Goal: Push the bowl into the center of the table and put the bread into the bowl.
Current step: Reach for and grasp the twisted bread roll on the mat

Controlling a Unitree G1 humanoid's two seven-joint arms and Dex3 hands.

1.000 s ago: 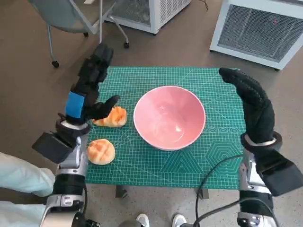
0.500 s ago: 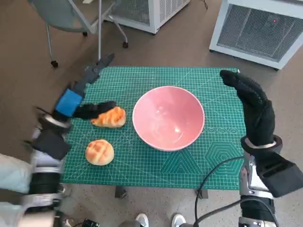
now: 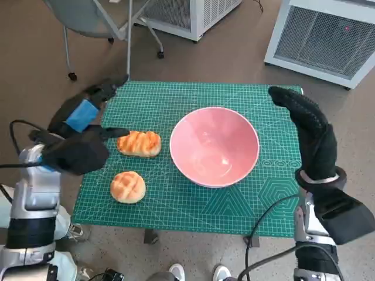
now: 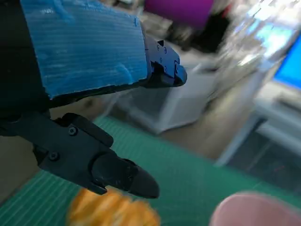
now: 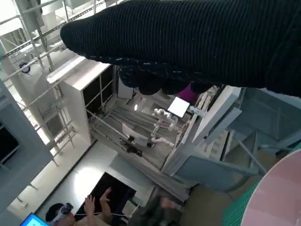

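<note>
Head view: pink bowl (image 3: 214, 146) sits near the middle of the green mat (image 3: 176, 199) on the desk, nothing in it. Two breads lie to its left: an elongated striped loaf (image 3: 139, 143) just beside the rim, long axis running roughly left to right, and a round bun (image 3: 128, 187) nearer the front edge, apart from the bowl.

Left hand (image 3: 82, 132) hovers at the mat's left edge, fingers spread, holding nothing; one fingertip reaches close to the loaf's left end, contact not clear. It is plainly the nearer hand, the loaf lying to its right, toward the bowl.

Right hand (image 3: 307, 132) is raised beside the bowl's right side, fingers extended, empty, not touching.
</note>
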